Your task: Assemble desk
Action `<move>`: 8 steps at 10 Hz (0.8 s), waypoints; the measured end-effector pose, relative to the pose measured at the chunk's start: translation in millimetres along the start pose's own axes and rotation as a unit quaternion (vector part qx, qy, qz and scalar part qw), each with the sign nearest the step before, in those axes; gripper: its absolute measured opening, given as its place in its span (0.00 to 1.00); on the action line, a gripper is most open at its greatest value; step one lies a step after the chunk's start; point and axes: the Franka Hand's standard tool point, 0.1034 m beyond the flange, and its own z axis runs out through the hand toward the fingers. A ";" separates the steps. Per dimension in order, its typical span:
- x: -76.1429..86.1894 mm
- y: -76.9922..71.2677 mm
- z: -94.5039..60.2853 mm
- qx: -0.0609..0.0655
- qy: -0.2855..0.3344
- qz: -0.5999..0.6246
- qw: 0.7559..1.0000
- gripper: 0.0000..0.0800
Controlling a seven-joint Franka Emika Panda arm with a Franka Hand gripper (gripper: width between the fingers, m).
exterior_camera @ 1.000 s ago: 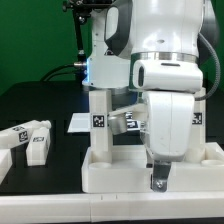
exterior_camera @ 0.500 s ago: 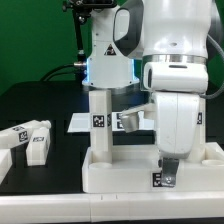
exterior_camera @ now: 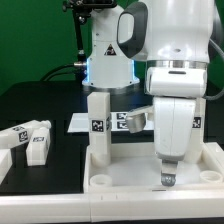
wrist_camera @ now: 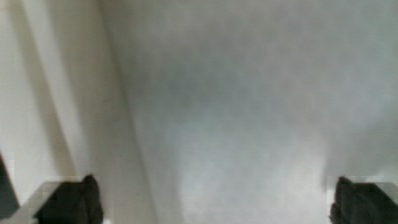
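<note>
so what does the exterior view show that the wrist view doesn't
Only the exterior view: two legs standing upright on the desk top, loose legs lying on the table at the exterior view's left. Only the wrist view: both dark fingers spread wide apart. Both: white plastic near the fingers, likely the desk top, though the wrist view is too blurred to be sure.

Wrist view was blurred throughout; the pale surface filling it could not be identified. Pincer fingertips showed only as dark stubs, cut off at the frame edge.

Exterior view:
- The arm hid part of the desk top and of a tagged part behind.
- The left upright leg covered a middle strip of the marker board.
- The loose legs were cut off at the exterior view's left.
- Tag patterns were too small to read.
</note>
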 end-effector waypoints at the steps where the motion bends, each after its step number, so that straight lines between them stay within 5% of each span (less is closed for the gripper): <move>1: -3.9 5.0 -1.4 -0.002 -0.001 -0.002 1.000 0.81; 4: -16.4 37.9 -26.6 -0.016 -0.003 -0.003 1.000 0.81; 6: -34.5 55.0 -46.6 -0.014 -0.010 0.007 1.000 0.81; 8: -30.4 49.4 -40.4 -0.011 -0.008 0.060 0.998 0.81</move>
